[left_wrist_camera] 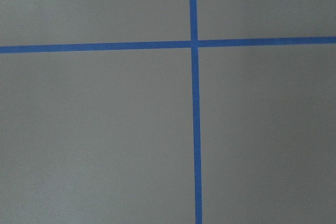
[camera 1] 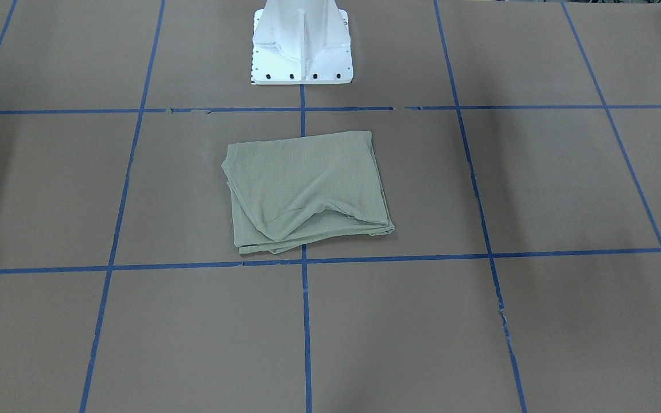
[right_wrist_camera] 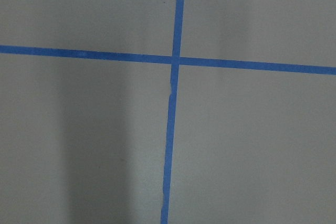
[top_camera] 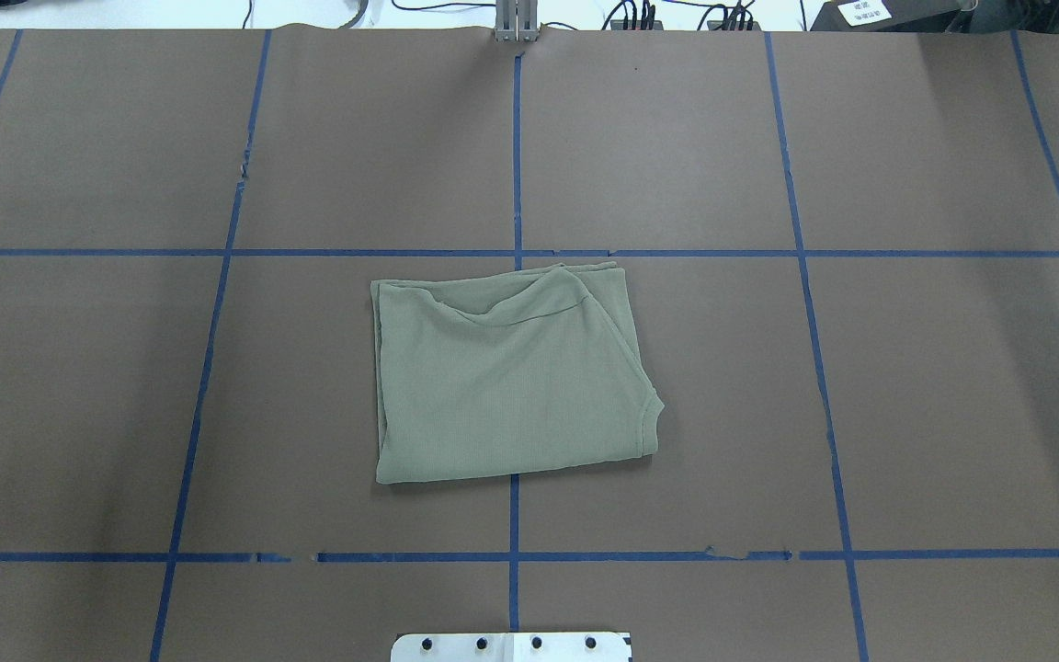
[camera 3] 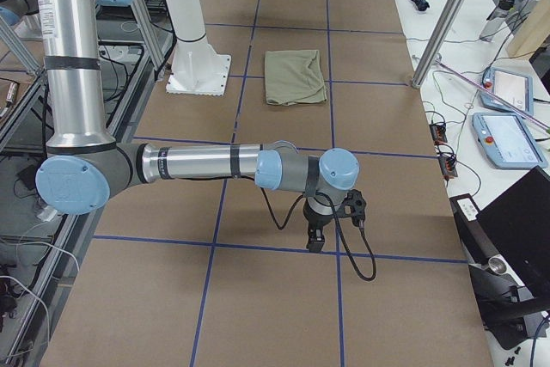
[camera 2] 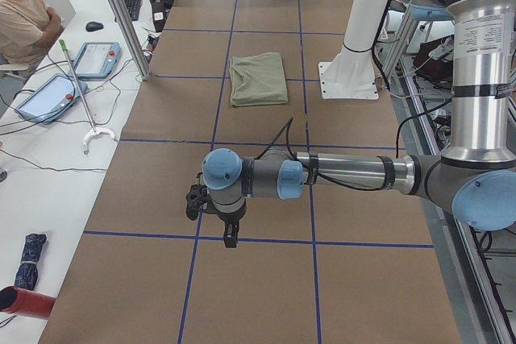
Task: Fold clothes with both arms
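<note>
The clothes, a sage-green knit shirt (camera 1: 307, 189), lie folded into a rough rectangle at the table's middle (top_camera: 511, 377), just in front of the pedestal. No arm touches the shirt (camera 2: 258, 78) (camera 3: 295, 76). The left gripper (camera 2: 230, 235) hangs over bare paper far out toward the table's left end, pointing down. The right gripper (camera 3: 315, 241) hangs likewise near the table's right end. Both show only in the side views, so I cannot tell whether either is open or shut. Both wrist views show only brown paper and crossing blue tape.
The white pedestal base (camera 1: 302, 51) stands behind the shirt. Blue tape lines (top_camera: 516, 156) grid the brown table cover. A side bench holds tablets (camera 2: 97, 60) and a person sits there (camera 2: 24, 14). Metal posts (camera 3: 443, 23) stand at the table's far edge.
</note>
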Available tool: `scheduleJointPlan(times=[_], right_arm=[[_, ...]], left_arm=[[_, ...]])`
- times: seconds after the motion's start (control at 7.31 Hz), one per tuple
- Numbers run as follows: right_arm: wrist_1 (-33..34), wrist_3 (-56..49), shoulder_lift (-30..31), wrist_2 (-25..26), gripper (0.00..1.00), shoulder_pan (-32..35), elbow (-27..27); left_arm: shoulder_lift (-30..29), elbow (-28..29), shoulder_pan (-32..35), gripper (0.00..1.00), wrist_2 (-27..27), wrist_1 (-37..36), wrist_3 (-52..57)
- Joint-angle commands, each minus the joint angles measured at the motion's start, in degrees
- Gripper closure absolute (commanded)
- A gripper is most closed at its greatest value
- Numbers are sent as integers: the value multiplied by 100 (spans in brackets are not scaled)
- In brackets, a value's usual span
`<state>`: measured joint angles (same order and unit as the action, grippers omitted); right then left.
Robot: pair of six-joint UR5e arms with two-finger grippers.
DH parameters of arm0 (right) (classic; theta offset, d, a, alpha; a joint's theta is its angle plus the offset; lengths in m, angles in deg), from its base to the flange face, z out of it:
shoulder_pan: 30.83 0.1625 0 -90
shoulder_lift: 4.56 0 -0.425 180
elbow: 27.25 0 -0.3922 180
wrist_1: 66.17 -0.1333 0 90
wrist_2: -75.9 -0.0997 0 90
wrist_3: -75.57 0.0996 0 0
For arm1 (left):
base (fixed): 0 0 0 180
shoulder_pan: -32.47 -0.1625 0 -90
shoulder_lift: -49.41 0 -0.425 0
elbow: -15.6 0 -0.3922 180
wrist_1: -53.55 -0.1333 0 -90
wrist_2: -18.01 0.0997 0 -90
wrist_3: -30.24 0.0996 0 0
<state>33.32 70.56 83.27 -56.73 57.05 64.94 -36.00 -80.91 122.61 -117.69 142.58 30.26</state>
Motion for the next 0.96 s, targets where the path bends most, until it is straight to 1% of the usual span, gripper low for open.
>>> scheduleJointPlan(times=[0.0, 0.14, 0.55, 0.82], right_arm=[[0, 1, 6, 0, 0, 0, 1], [0, 1, -2, 0, 0, 0, 1], [0, -8, 41, 9, 0, 9, 62], [0, 9, 42, 18, 0, 27, 62]], left_arm=[[-10, -43, -5, 0, 113, 202, -37], [-106, -17, -14, 0, 227, 202, -107], [-45, -114, -5, 0, 219, 220, -55], [-37, -376, -14, 0, 271, 194, -98]])
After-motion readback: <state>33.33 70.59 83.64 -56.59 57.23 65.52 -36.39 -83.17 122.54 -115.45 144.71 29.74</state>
